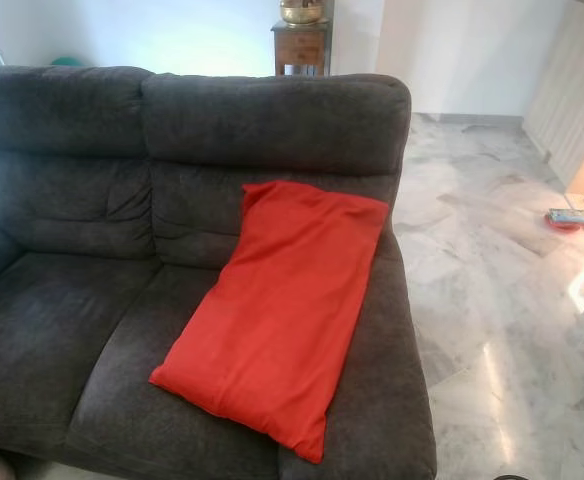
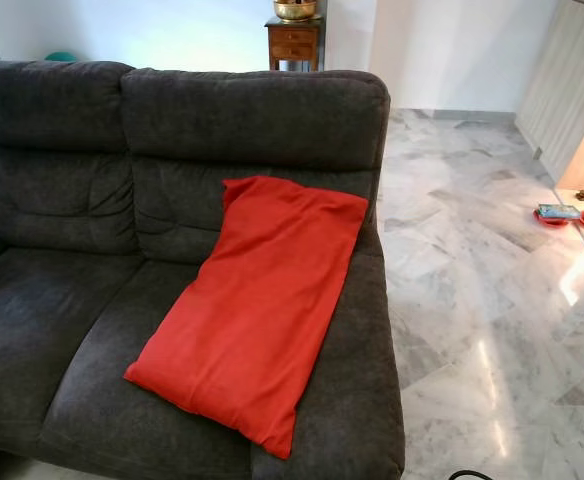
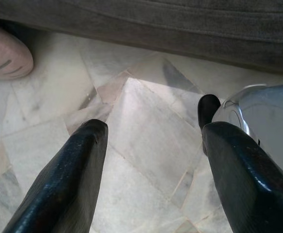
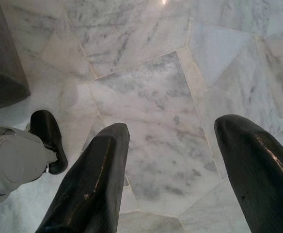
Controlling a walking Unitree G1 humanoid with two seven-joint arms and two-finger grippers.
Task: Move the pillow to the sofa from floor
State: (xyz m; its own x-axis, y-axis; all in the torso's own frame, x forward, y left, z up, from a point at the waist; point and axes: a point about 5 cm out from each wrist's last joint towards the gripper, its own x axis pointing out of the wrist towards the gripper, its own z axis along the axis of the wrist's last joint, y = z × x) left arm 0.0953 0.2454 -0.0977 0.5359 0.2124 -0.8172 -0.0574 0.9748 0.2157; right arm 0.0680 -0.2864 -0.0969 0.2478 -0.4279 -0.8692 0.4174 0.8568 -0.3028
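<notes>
Left eye view: smooth red pillow (image 1: 277, 305) on plush sofa (image 1: 72, 330).

Floor (image 1: 492, 300): pale marble slabs with grey veining, glossy, catching a bright reflection at the right.
Side table (image 1: 300, 44): small wooden table with a drawer, standing against the white wall.
Brass bowl (image 1: 301, 11): on the side table's top.
Red dishes (image 1: 570, 217): on the floor at far right, near the wall.

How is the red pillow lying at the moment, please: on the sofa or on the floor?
On the sofa. The red pillow lies spread across the right seat cushion of the sofa, its upper end leaning against the backrest by the armrest.
</notes>
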